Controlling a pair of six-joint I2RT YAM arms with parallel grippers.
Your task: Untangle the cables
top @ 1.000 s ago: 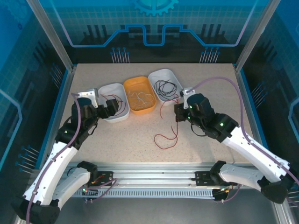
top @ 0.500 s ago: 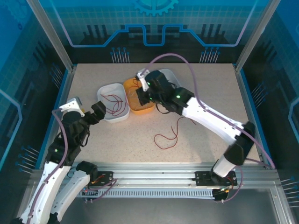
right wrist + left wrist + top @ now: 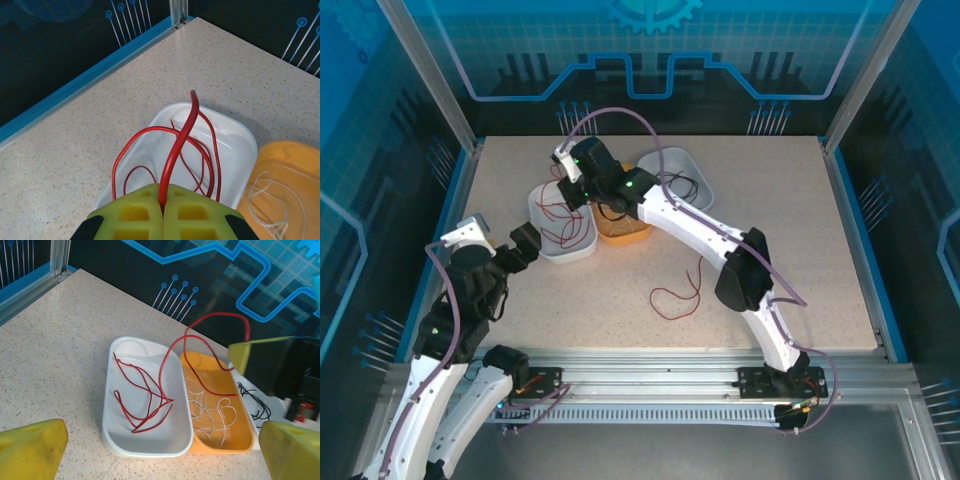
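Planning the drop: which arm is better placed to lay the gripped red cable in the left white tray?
Right. The right gripper is shut on the red cable over the white tray; the left gripper hangs open and empty beside that tray.

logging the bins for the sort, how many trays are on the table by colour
white trays: 2
orange tray: 1
total: 3
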